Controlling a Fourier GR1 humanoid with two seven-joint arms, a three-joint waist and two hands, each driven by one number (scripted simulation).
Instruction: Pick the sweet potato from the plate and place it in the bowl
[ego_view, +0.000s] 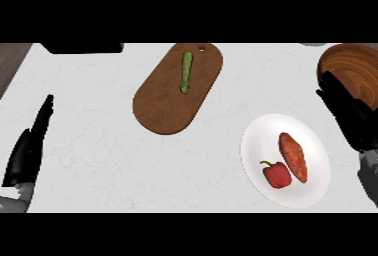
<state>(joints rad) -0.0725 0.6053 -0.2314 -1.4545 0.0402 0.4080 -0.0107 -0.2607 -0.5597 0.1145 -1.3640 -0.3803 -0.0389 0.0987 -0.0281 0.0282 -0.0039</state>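
An orange-brown sweet potato (293, 156) lies on the white plate (260, 134) at the lower right, beside a red bell pepper (277, 175). The wooden bowl (354, 67) sits at the upper right edge, partly cut off. My right hand (352, 116) is open, its straight fingers pointing up along the right edge, just right of the plate and overlapping the bowl's lower rim. It touches neither the potato nor the plate. My left hand (28, 147) rests open at the left edge, fingers up, far from the plate.
A brown wooden cutting board (166, 105) lies at the upper middle with a slim green vegetable (186, 72) on it. A dark object (81, 47) sits at the counter's top left edge. The counter is white marble.
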